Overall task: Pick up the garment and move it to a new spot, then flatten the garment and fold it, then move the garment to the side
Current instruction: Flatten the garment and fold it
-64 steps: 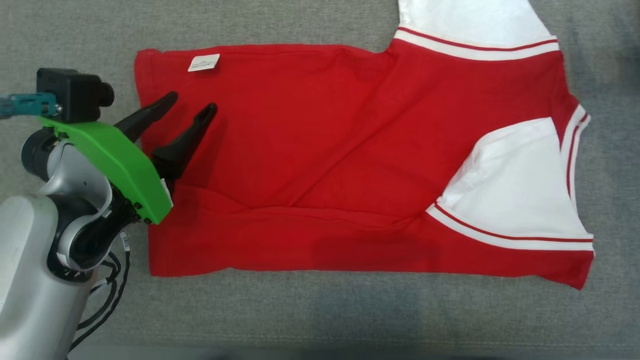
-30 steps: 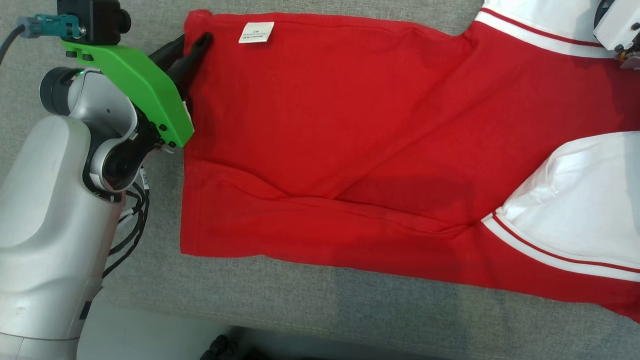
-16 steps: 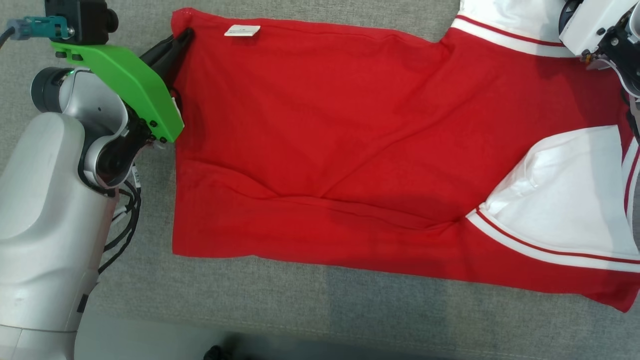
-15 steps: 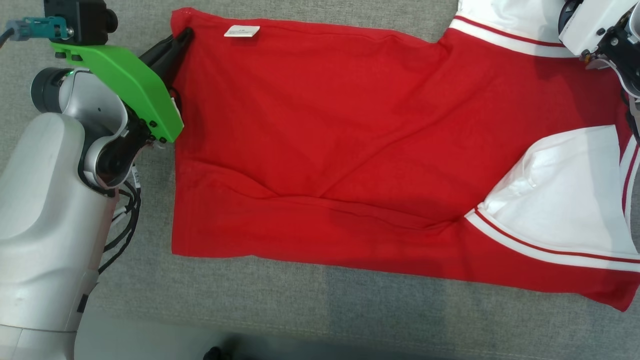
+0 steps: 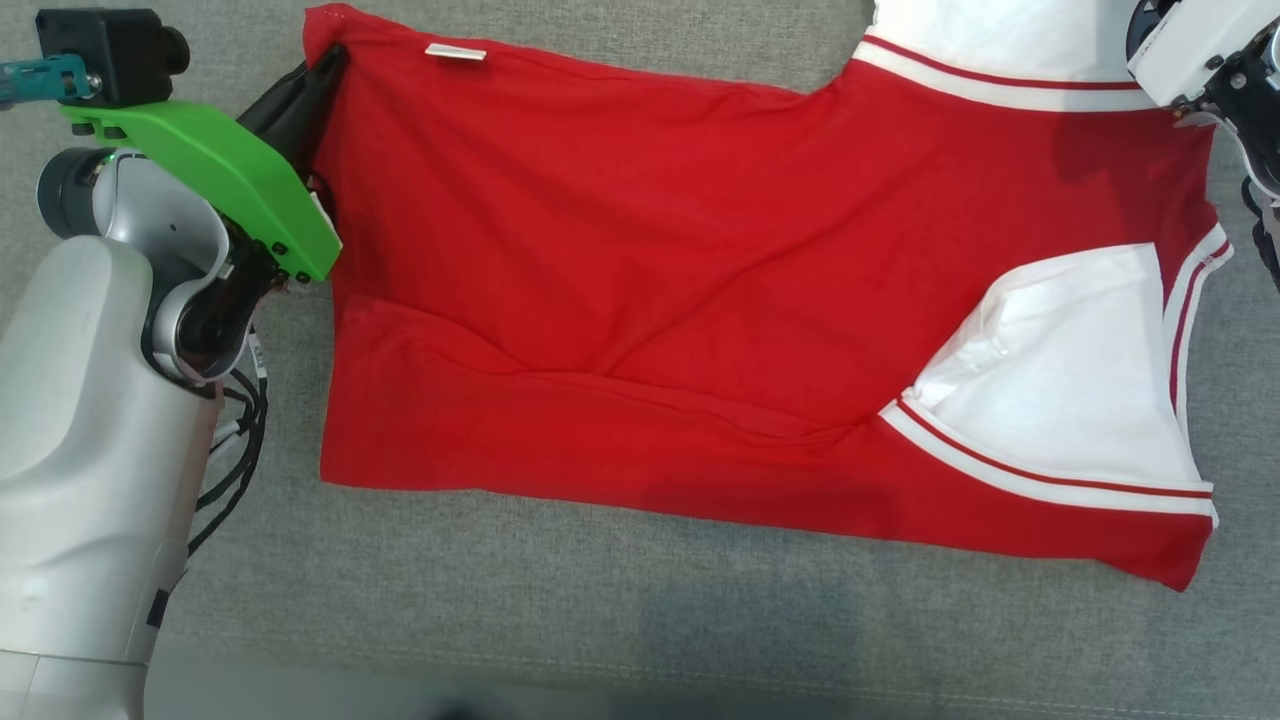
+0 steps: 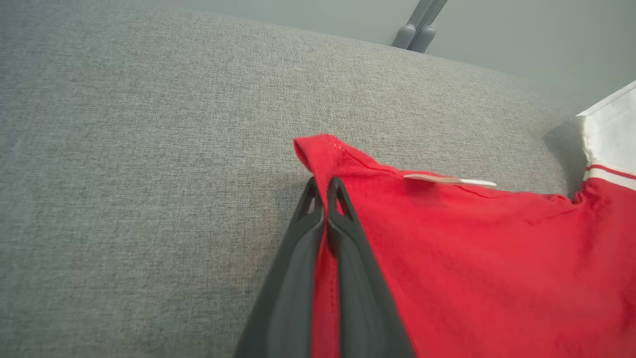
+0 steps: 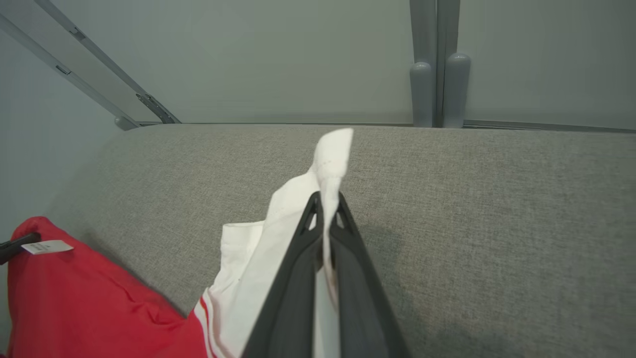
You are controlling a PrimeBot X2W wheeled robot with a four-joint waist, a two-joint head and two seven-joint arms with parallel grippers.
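1. Two grips noted. The garment (image 5: 640, 300), red with white sleeves, lies spread on the grey cushion (image 5: 600, 620), its near edge flat.
2. My left gripper (image 6: 324, 183) is pressed together, pinching the garment's far left corner, near the white label (image 6: 449, 180).
3. My right gripper (image 7: 327, 198) pinches the far white sleeve (image 7: 258, 248), lifting its edge off the cushion.

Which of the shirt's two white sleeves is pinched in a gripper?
The far sleeve, at the head view's top edge: the right gripper is shut on its white cloth. The near sleeve lies free on the red body.
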